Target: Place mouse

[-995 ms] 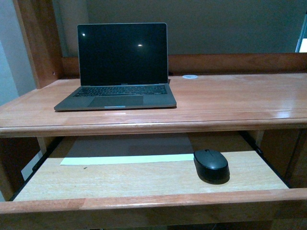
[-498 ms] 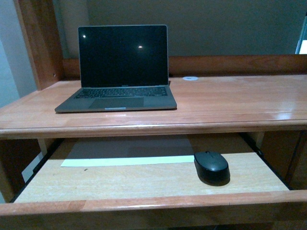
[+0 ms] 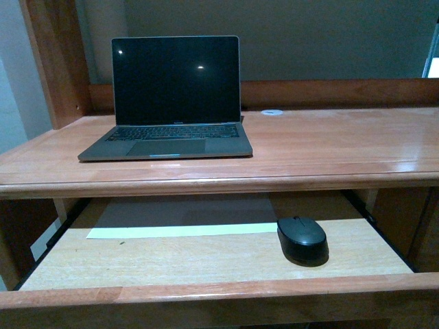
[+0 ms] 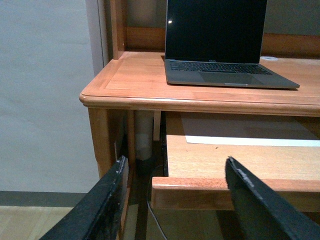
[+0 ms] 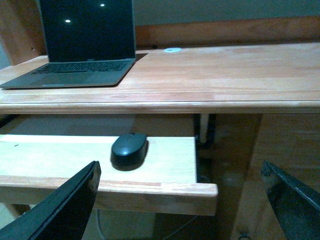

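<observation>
The black oval mouse (image 3: 302, 239) lies on the right part of the pulled-out light wooden tray (image 3: 171, 259) under the desktop; the right wrist view shows the mouse (image 5: 129, 150) near the tray's right end. My right gripper (image 5: 182, 192) is open, low in front of the tray's right front corner, nothing between its fingers. My left gripper (image 4: 175, 187) is open before the tray's left front corner, well away from the mouse. Neither arm shows in the front view.
An open laptop (image 3: 171, 103) with a dark screen stands on the left of the wooden desktop (image 3: 329, 144). A small white round disc (image 3: 271, 112) lies at the desk's back. A pale paper strip (image 3: 182, 230) lies on the tray. A wooden upright (image 3: 51, 62) rises at the left.
The front view's framing is almost unchanged from one second ago. The mouse and laptop have not moved on the desk.
</observation>
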`<action>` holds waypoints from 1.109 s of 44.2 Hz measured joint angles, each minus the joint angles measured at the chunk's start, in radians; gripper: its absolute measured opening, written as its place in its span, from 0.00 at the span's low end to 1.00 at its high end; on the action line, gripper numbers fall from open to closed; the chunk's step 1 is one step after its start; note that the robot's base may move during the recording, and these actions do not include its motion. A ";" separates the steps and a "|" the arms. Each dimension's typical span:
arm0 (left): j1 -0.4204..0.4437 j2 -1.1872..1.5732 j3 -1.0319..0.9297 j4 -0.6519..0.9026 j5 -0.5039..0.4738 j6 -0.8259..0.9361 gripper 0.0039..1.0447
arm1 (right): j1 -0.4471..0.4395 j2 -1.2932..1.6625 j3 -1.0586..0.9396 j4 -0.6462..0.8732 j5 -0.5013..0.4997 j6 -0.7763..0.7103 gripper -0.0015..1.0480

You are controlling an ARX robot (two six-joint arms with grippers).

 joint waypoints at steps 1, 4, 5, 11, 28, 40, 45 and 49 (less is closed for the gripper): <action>0.000 0.000 0.000 0.000 0.000 0.000 0.62 | 0.018 0.049 0.014 0.029 0.000 0.010 0.94; 0.000 0.000 0.000 -0.001 0.000 0.000 0.71 | 0.057 0.171 0.059 0.106 0.004 0.033 0.94; 0.000 0.000 0.000 -0.001 0.000 0.000 0.73 | 0.065 0.194 0.069 0.120 0.004 0.038 0.94; 0.000 0.000 0.000 -0.001 0.000 0.000 0.91 | 0.144 0.430 0.172 0.232 0.027 0.078 0.94; 0.000 0.000 0.000 0.000 0.000 0.000 0.94 | 0.252 1.007 0.483 0.253 0.101 0.138 0.94; 0.000 0.000 0.000 0.000 0.000 0.000 0.94 | 0.260 1.009 0.481 0.254 0.101 0.148 0.94; 0.000 0.000 0.000 0.000 0.000 0.000 0.94 | 0.296 1.063 0.507 0.272 0.119 0.153 0.94; 0.000 0.000 0.000 -0.001 0.000 0.000 0.94 | 0.309 1.141 0.558 0.248 0.117 0.161 0.94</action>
